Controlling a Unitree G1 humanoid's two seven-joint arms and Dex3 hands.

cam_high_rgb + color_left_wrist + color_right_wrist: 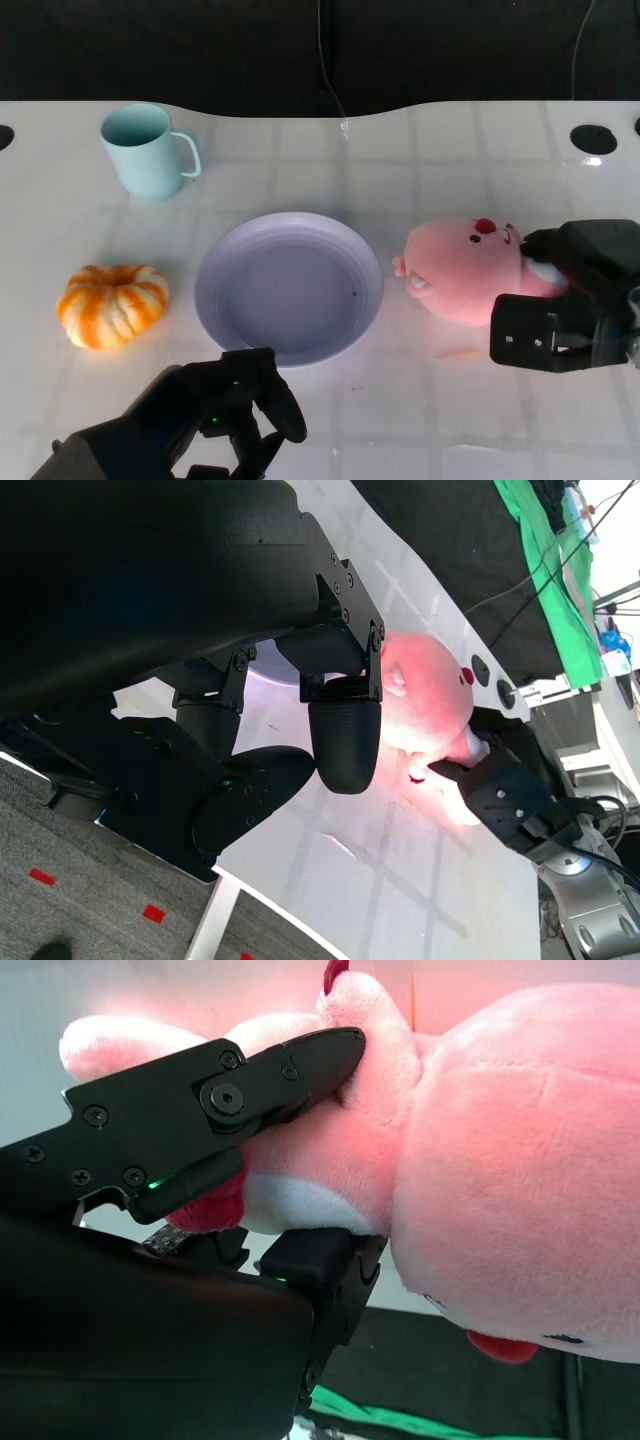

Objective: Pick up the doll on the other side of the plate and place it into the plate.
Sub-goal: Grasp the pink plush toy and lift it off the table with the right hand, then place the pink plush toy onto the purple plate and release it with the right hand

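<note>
While the right hand (pixel 572 300) grasps the pink doll (pixel 465 268), the doll lies on the white counter (pixel 400 150) just right of the plate (pixel 289 288).
Detail: rt. wrist view shows black fingers (pixel 290 1070) pressed into the plush w/ another part of the hand under it. Left hand (pixel 235 415) hovers at the plate's near rim, fingers curled in, holding nothing. Mug (pixel 147 150) far left; orange pumpkin (pixel 112 305) left of plate.
</note>
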